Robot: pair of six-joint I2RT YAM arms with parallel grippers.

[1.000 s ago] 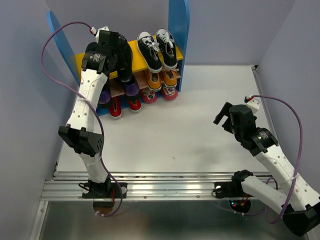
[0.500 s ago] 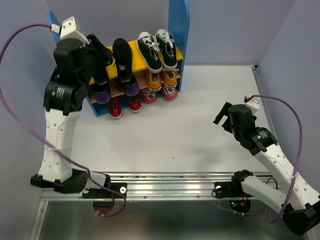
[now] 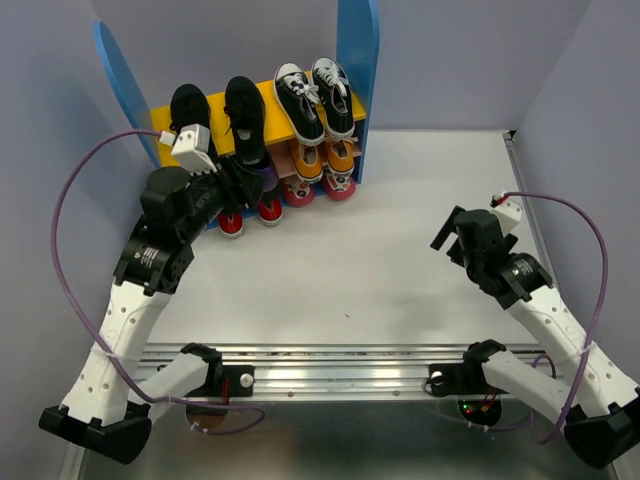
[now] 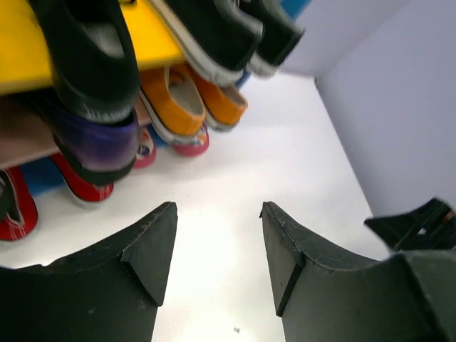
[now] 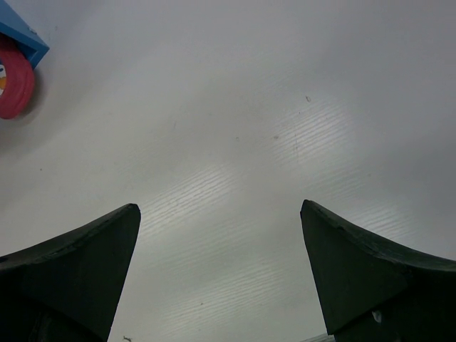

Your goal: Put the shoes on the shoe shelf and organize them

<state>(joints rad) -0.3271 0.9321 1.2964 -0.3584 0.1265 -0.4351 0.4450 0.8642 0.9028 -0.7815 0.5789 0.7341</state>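
Note:
The shoe shelf (image 3: 357,60) stands at the back left, with blue side panels and a yellow top board (image 3: 218,128). Two black slip-ons (image 3: 245,118) lie on the top board beside the black canvas sneakers (image 3: 300,102). The orange sneakers (image 3: 308,160) sit on the lower board. My left gripper (image 3: 238,186) hangs open and empty just in front of the shelf, apart from every shoe. Its wrist view has a slip-on (image 4: 92,57) above, the orange sneakers (image 4: 171,103) behind, and bare table between the fingers (image 4: 149,249). My right gripper (image 3: 450,232) is open and empty over the right side of the table.
Red shoes (image 3: 232,218) and pink shoes (image 3: 298,192) stand on the floor of the shelf, with purple ones (image 3: 265,178) on the lower board. A pink toe (image 5: 14,82) and a blue shelf corner (image 5: 21,32) show in the right wrist view. Grey walls close in on three sides.
My left arm has risen a little from the top board and pulled back to the shelf's front, leaving the left black slip-on there; its jaws have widened. The right arm has barely moved.

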